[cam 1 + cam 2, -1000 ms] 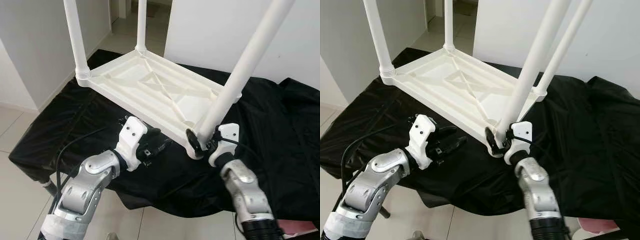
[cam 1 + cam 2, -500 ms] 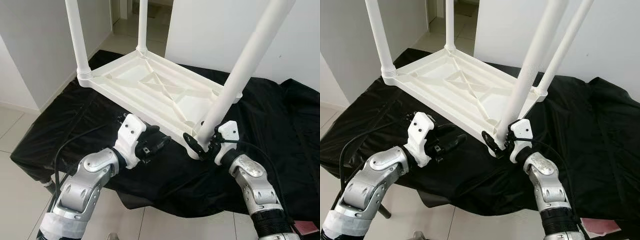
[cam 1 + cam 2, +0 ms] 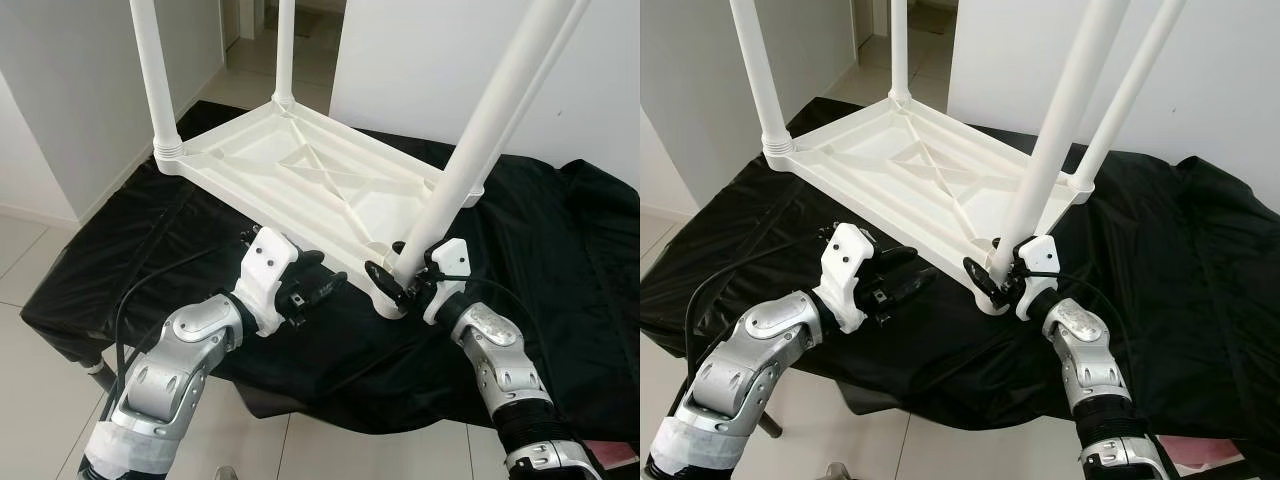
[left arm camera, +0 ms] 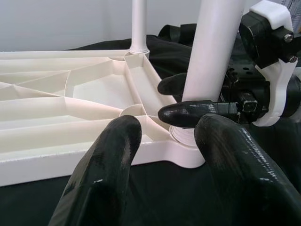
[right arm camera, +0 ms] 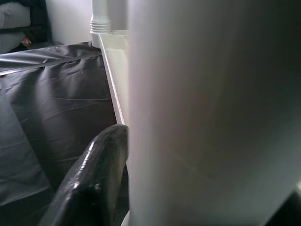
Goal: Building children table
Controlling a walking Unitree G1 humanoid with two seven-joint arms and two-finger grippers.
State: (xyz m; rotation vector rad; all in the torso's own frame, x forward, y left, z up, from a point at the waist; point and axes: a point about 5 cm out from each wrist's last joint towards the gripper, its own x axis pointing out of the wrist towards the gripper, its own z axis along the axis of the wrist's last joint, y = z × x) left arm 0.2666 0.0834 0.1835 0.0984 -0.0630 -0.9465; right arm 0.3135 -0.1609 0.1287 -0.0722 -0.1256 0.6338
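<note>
A white plastic children's table [image 3: 310, 185] lies upside down on a black cloth [image 3: 140, 250], its legs pointing up. My right gripper [image 3: 395, 280] is shut on the base of the near right leg [image 3: 480, 130], where it meets the corner socket. One black finger [image 4: 193, 113] lies on each side of that leg, and the leg [image 5: 211, 113] is very close in the right wrist view. My left gripper [image 3: 320, 285] is open, just in front of the tabletop's near edge and to the left of that corner, holding nothing. Its fingers [image 4: 108, 169] point at the socket.
The cloth-covered surface [image 3: 560, 260] stretches wide to the right. Three other legs stand up at the far left [image 3: 155, 75], the back [image 3: 285, 50] and the far right [image 3: 1130, 90]. White walls are close behind, with tiled floor [image 3: 30, 300] to the left and below.
My right forearm has swung outward to the right while its gripper stays on the leg base. The left gripper has crept slightly nearer the table's edge.
</note>
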